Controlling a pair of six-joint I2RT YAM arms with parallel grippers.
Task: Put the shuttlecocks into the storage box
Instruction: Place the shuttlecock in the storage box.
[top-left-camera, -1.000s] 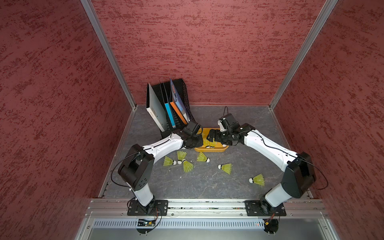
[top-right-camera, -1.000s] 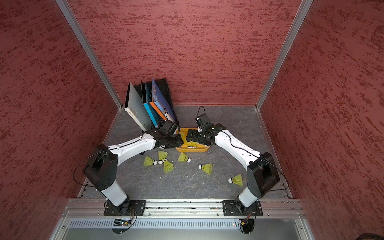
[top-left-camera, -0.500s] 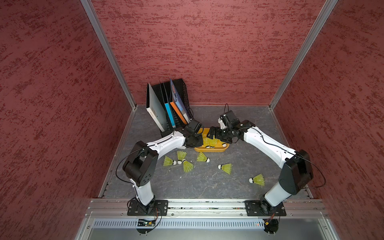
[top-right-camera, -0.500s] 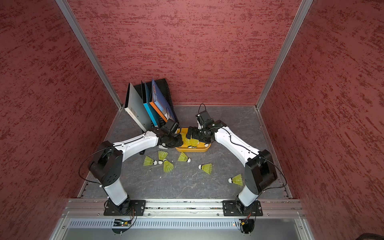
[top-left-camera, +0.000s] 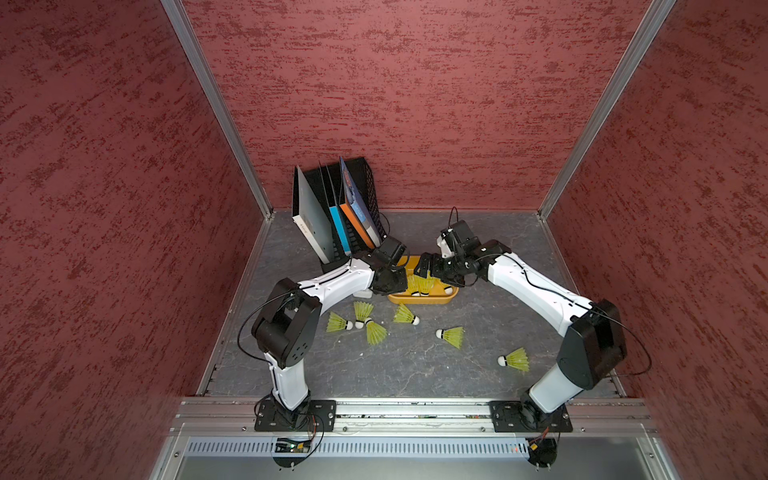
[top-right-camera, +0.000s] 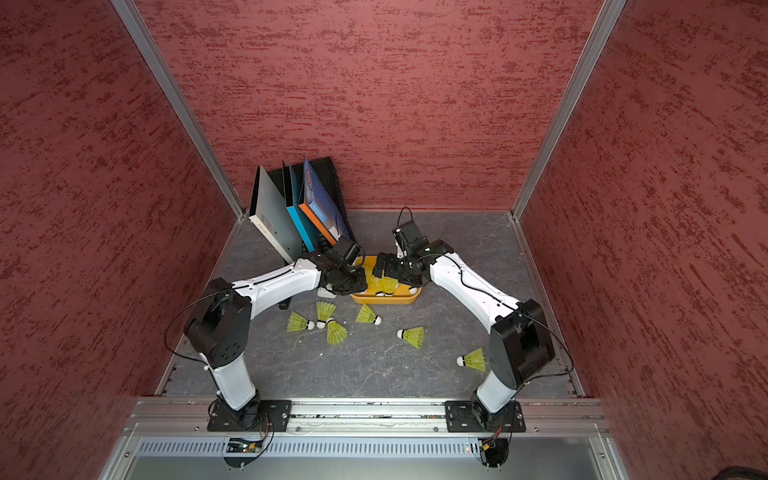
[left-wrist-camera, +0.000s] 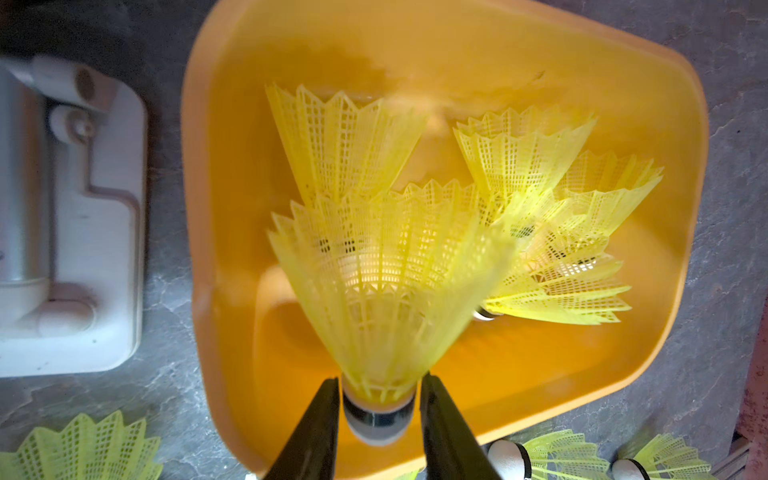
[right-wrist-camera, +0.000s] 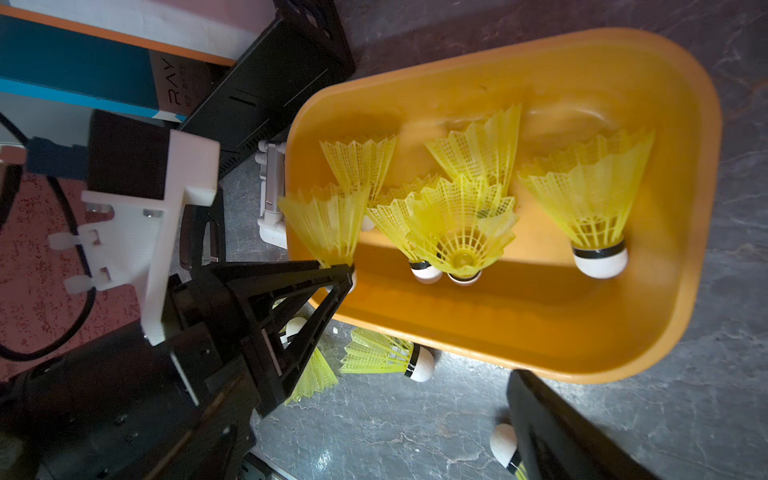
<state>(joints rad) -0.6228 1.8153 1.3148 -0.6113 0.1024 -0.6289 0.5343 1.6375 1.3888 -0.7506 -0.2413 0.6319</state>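
Observation:
The orange-yellow storage box (top-left-camera: 424, 298) sits mid-table, with several neon yellow-green shuttlecocks (right-wrist-camera: 594, 195) lying inside it. My left gripper (left-wrist-camera: 378, 380) hovers over the box's edge. Its jaws stand slightly apart, with thin gaps on either side of the dark-banded white tip of a blurred shuttlecock (left-wrist-camera: 386, 291) that points skirt-first into the box (left-wrist-camera: 540, 361). My right gripper (top-left-camera: 428, 268) is open wide above the box's near rim, holding nothing; both of its fingers (right-wrist-camera: 561, 436) show in the right wrist view. Several more shuttlecocks (top-left-camera: 451, 336) lie on the grey floor in front of the box.
A black mesh file rack with books (top-left-camera: 345, 208) stands just behind the left gripper. A small grey-white device (left-wrist-camera: 70, 216) lies beside the box's left end. Red walls close in three sides. One shuttlecock (top-left-camera: 515, 359) lies near the right arm's base link.
The left gripper has shifted a little over the box and its jaws have begun to part round the shuttlecock. The right gripper has stayed open above the box.

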